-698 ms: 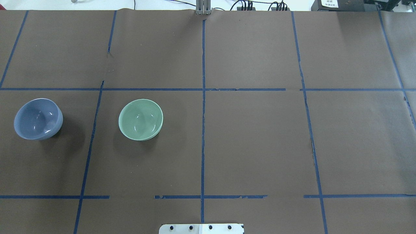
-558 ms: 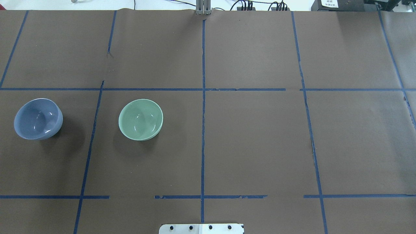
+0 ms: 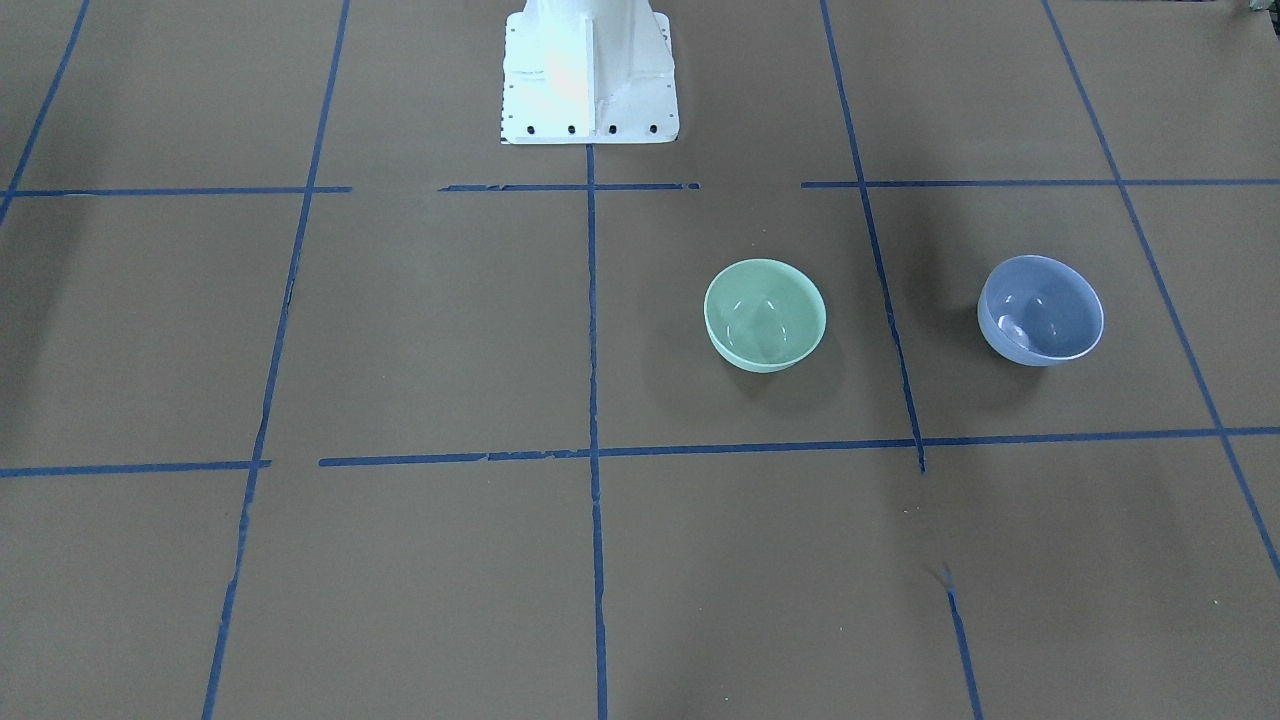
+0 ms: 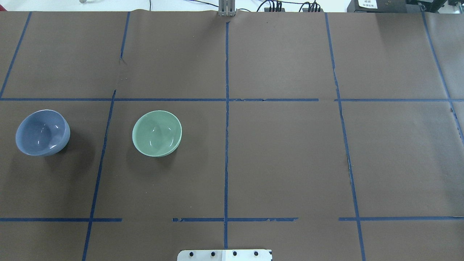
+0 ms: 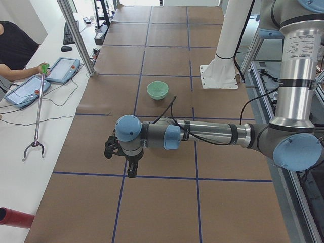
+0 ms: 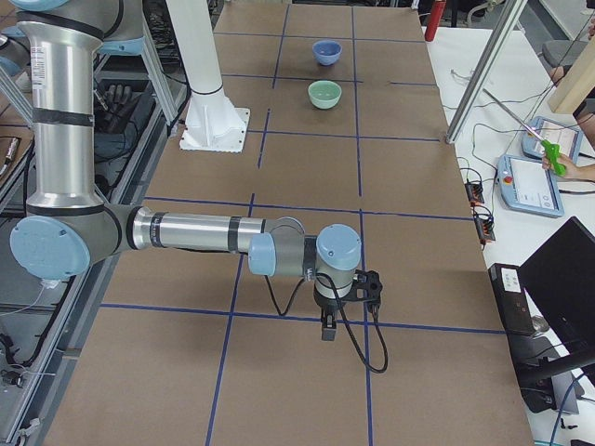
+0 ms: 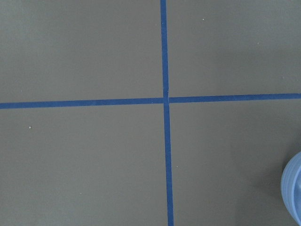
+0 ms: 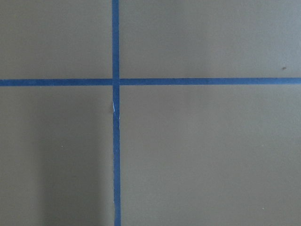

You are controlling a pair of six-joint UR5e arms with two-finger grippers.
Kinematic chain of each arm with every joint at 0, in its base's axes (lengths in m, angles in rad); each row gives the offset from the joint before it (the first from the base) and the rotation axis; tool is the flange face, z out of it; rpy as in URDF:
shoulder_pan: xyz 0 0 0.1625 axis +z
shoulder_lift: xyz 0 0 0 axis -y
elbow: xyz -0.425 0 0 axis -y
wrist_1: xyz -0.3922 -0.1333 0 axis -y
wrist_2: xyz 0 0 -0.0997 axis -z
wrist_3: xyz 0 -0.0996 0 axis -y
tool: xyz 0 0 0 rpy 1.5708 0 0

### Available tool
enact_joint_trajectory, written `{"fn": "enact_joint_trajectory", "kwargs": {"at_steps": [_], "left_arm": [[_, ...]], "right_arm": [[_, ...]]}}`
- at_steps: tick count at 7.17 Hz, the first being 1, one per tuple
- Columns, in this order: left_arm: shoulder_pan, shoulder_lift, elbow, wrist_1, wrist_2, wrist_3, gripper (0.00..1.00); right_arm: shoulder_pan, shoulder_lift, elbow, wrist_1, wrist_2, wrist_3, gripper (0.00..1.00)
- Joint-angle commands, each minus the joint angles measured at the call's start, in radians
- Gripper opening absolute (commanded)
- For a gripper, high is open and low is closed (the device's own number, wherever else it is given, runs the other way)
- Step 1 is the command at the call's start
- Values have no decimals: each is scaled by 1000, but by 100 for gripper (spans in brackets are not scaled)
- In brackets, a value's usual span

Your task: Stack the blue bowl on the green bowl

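Note:
The blue bowl point(image 4: 42, 132) sits upright on the brown table cover at the left in the overhead view; it also shows in the front view point(image 3: 1040, 309). Its edge shows at the right border of the left wrist view point(image 7: 294, 188). The green bowl point(image 4: 157, 133) stands upright and apart from it, nearer the middle, and shows in the front view point(image 3: 765, 315) too. Both bowls are empty. My left gripper point(image 5: 109, 147) shows only in the left side view and my right gripper point(image 6: 371, 284) only in the right side view. I cannot tell whether either is open or shut.
Blue tape lines point(image 4: 226, 127) divide the brown table cover into squares. The robot's white base point(image 3: 588, 70) stands at the table's edge. An operator with a grabber stick point(image 5: 38, 109) and tablets point(image 5: 66, 69) are beside the table.

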Motion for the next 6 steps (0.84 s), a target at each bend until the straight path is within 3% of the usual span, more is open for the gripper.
{"fn": "enact_joint_trajectory", "kwargs": {"at_steps": [1,2,3,4,6], "left_arm": [[139,-11,-110,-28,14,-157,100],[243,-11,-196,-33,78,-417,100],[332,-3,-205,-91,90,-545,100],[396,27,-182,-193,91,-629,100],[503,66,-51,-515,140,-823,100]], "right_arm": [[0,0,0,0,0,0,100],[0,0,0,0,0,0,100],[0,0,0,0,0,0,100],[0,0,0,-1,0,2,100],[0,0,0,-1,1,0,100]]}}
